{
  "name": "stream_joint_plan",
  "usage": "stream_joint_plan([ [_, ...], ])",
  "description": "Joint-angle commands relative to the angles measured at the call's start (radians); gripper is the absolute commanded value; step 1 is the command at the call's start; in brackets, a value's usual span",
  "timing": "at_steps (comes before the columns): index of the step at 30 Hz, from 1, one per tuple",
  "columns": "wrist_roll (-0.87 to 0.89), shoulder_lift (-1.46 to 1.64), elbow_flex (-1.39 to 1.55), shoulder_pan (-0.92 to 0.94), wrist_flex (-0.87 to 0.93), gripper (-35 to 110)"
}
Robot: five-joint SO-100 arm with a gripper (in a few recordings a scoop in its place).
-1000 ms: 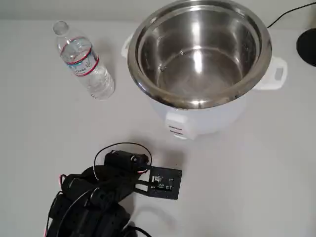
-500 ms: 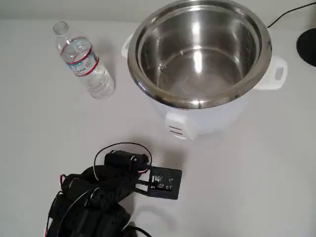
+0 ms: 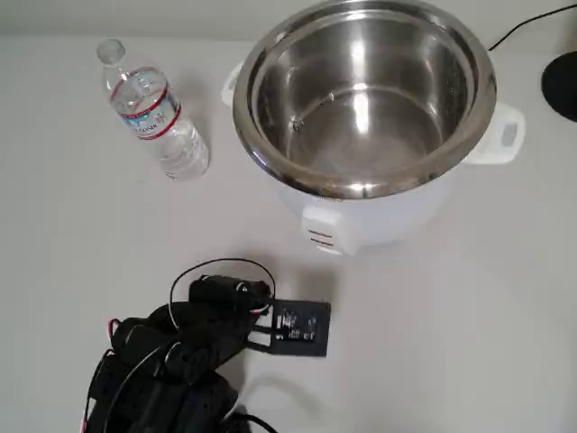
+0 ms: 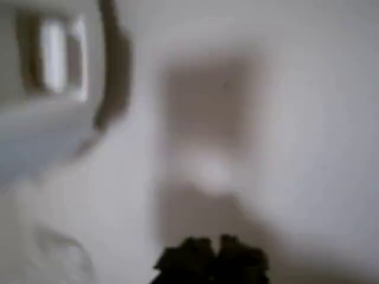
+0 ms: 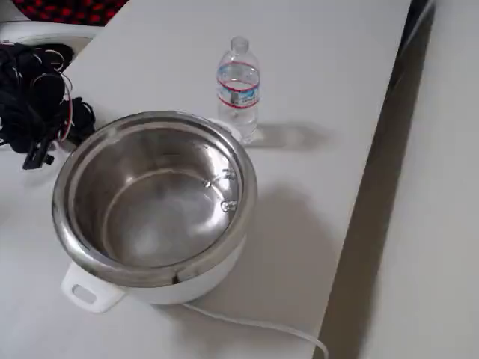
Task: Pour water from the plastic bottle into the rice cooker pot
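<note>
- The plastic bottle stands upright on the white desk, cap off as far as I can make out, with its red, white and blue band around the middle.
- In the fixed view the bottle sits just behind the cooker, close to its rim but not touching.
- The bottle is clear and looks empty.
- The rice cooker pot is a big shiny steel bowl seated in a white cooker body with side handles; the inside looks bare and reflective.
- In the fixed view the pot takes the middle of the desk, one handle toward the near edge, and a white cord trails from under it.
- The black arm is folded low at the bottom left of the overhead view, well apart from both the bottle and the cooker.
- The jaws' dark tips poke in at the bottom of the wrist view, which is very blurred; I cannot tell how far apart they stand, and nothing shows between them.
- A small black board juts from the arm toward the cooker, hanging over bare desk.
</note>
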Motion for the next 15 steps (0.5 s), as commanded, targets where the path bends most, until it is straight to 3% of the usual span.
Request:
stream_joint_plan([
  [1, -0.360, 0.008, 0.002, -0.133, 0.025, 1],
  [4, -0.565, 0.009, 0.017, -0.350, 0.066, 5],
  [9, -0.683, 0.028, 0.026, -0.578, -0.009, 13],
  [15, -0.795, 0.015, 0.081, -0.546, -0.472, 30],
])
